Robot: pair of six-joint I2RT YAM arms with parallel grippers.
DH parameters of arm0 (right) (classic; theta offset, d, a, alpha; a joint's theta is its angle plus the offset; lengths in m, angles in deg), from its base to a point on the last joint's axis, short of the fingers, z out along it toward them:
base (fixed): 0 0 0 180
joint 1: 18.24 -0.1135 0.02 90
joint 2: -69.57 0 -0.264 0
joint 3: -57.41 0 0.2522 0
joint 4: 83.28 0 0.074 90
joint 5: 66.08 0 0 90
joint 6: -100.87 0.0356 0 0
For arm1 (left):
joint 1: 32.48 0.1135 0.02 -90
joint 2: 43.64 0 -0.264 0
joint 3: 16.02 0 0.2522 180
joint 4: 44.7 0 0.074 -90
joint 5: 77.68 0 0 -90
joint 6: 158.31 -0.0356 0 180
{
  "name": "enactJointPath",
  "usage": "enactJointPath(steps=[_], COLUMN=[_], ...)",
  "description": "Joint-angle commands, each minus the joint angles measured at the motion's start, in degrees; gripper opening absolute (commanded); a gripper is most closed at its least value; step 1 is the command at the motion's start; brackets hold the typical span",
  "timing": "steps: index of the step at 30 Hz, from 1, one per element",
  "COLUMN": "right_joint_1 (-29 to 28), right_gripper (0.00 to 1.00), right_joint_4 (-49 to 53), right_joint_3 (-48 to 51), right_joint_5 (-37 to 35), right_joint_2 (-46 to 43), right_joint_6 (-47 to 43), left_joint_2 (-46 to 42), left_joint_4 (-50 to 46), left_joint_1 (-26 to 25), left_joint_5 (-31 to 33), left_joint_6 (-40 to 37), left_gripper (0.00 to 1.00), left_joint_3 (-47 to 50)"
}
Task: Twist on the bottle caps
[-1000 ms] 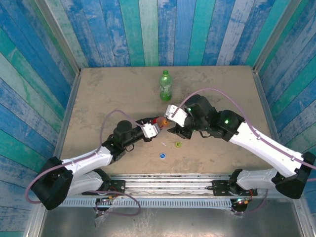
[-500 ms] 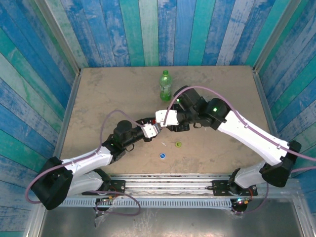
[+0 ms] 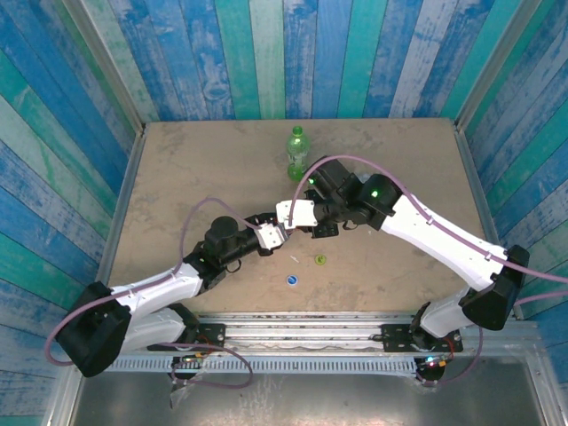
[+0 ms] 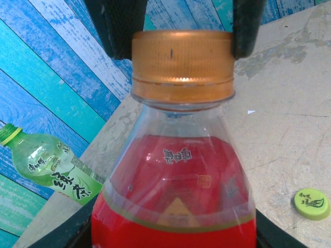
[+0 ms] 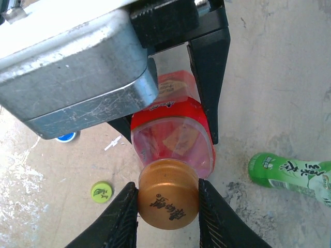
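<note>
Near the middle of the bench (image 3: 177, 177), a little toward its near edge, the red bottle (image 4: 173, 196) is clamped round its body by the left pincer (image 5: 168, 134), whose black fingers sit tight against the label on either side. The bottle's long axis runs from that pincer straight toward the right pincer (image 5: 168, 212), neck leading, so the orange cap (image 4: 181, 64) faces the right wrist almost end-on. The right pincer's two fingers stand against opposite sides of the cap with no gap to be seen in either wrist view, so it looks to be gripping the cap and nothing else. The cap sits square on the neck, its lower rim down at the collar; how far it is threaded I cannot tell.

What the next turn depends on is this line-up: cap axis and wrist axis look close to one line, so a roll of the right wrist should spin the cap while the left arm keeps the bottle from turning. If the grip sits off-centre the cap may cock or slip.

The green bottle (image 3: 297, 153) stands toward the far edge, apart from both arms. The yellow-green cap (image 3: 319, 259) and the blue cap (image 3: 291, 280) lie loose near the near edge, just beyond the arms
</note>
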Motion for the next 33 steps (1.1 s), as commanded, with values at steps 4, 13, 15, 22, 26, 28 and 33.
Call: enactJointPath(steps=[4,13,15,22,26,28,33], right_joint_1=[0.05,1.23,1.23,1.21,1.28,1.27,1.39], right_gripper=[0.41,0.25,0.24,0.37,0.34,0.30,0.18], right_joint_4=[0.70,0.57,0.57,-1.89,-1.78,-1.72,-1.83], right_joint_3=[1.36,0.24,0.20,2.82,1.83,1.64,1.62], right_joint_5=[-1.69,0.16,1.27,1.53,1.36,1.20,0.86], right_joint_2=[0.13,0.18,0.11,-1.26,-0.39,-0.08,-0.29], right_joint_6=[2.76,4.81,5.51,4.63,4.76,4.83,9.35], left_joint_2=[-0.31,-0.14,-0.05,-0.39,-0.67,-0.67,-0.48], left_joint_4=[0.76,0.01,-0.07,0.10,-0.23,-0.42,0.05], left_joint_1=[0.11,0.11,0.09,0.11,0.11,0.11,0.11], left_joint_5=[-0.44,0.24,0.16,-0.24,-0.03,0.06,0.77], left_joint_6=[-0.07,-0.59,-0.51,-0.50,-0.67,-0.76,-0.72], left_gripper=[0.51,0.51,0.51,0.50,0.50,0.50,0.50], left_joint_3=[-1.33,-1.54,-1.51,-1.44,-1.42,-1.42,-1.33])
